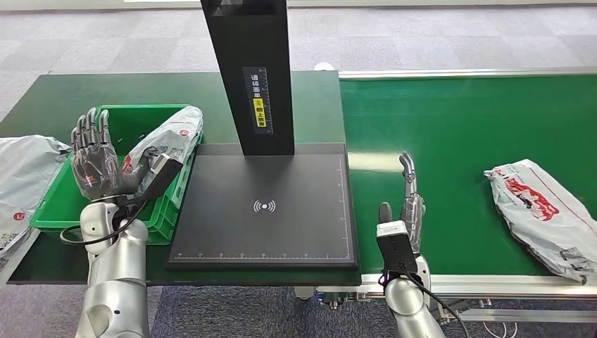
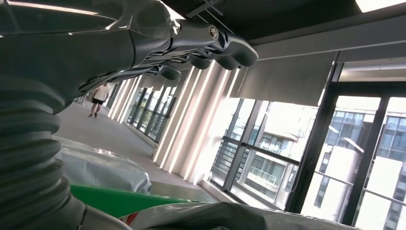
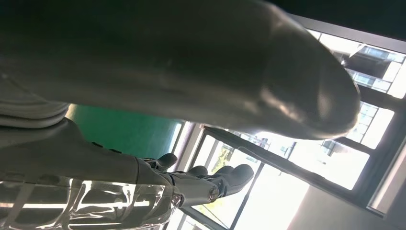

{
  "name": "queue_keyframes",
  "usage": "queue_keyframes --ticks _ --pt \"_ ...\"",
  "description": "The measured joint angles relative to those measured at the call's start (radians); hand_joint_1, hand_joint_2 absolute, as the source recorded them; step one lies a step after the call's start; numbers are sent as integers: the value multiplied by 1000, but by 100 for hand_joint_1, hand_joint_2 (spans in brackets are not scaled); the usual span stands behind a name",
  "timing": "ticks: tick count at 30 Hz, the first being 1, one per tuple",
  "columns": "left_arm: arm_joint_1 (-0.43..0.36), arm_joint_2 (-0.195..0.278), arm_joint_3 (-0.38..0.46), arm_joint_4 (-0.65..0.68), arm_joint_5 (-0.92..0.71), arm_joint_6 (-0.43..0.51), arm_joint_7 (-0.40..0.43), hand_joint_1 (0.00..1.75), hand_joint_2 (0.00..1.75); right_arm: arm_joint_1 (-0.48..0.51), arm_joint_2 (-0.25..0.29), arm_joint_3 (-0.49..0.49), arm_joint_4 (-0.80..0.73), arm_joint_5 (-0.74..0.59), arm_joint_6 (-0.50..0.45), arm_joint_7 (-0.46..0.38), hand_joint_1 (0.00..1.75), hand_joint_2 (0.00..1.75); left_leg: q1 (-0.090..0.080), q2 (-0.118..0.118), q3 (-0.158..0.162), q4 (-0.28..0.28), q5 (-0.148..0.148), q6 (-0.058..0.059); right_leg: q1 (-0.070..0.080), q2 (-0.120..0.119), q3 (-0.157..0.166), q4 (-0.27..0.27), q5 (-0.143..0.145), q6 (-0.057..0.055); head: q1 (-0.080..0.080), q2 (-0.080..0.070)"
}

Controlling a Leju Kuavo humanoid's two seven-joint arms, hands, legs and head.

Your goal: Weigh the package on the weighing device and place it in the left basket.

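A grey plastic package with red print (image 1: 167, 139) leans over the right rim of the green basket (image 1: 49, 208) on the left; its crinkled edge (image 2: 225, 218) lies close under my left wrist. My left hand (image 1: 95, 156) hovers over the basket beside the package, palm down, fingers spread, holding nothing. The black weighing plate (image 1: 267, 208) with its black post (image 1: 250, 74) stands in the middle, bare. My right hand (image 1: 408, 204) is raised edge-on over the green conveyor belt (image 1: 457, 141), fingers extended and apart, empty. Another grey package (image 1: 545, 211) lies on the belt at far right.
Another grey package (image 1: 21, 176) lies on the table left of the basket. The conveyor's metal rail (image 1: 479, 282) runs along the near edge. In the left wrist view a person (image 2: 98, 98) walks far off in a corridor beside tall windows.
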Motion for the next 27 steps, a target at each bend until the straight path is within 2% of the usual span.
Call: queue_keyframes --ticks 10,13,15,16,19,22,25,27 --pt "-1 -14 25 5 27 0 -24 0 175 1 -1 0 0 0 0 0 0 0 0 0 0 0 0 0 0 0 0 0 0 0 0 0" --pt "0 -28 34 6 184 0 -157 0 175 2 -1 0 -2 -2 1 0 0 0 0 0 0 0 0 0 0 0 0 0 0 0 0 0" --pt "6 -43 32 8 352 0 -258 0 175 2 -1 -1 -4 -4 1 -2 0 0 0 0 0 0 0 0 0 0 0 0 0 0 0 0" --pt "14 -47 15 9 449 0 -283 0 175 2 -1 -1 -5 -6 1 -5 0 0 0 0 0 0 0 0 0 0 0 0 0 0 0 0" --pt "68 -48 -103 -13 758 0 -299 0 175 0 -2 -4 -5 -15 3 -27 0 0 0 0 0 0 0 0 0 0 0 0 0 0 0 0" --pt "182 -32 -306 -153 1041 -9 -300 0 175 -8 -2 -5 -5 -26 23 -52 0 0 0 0 -1 0 -1 1 0 0 0 0 0 0 0 0" --pt "307 -22 -507 -337 1164 -12 -301 0 175 -18 -2 0 -5 -15 55 -58 0 0 -1 -2 -2 0 -2 2 -1 -2 1 0 -2 2 0 0" --pt "378 -28 -584 -438 1169 -5 -301 0 175 -22 -2 6 -5 -8 64 -58 0 0 -1 -3 -2 0 -2 3 -1 -3 1 -1 -2 3 0 0"
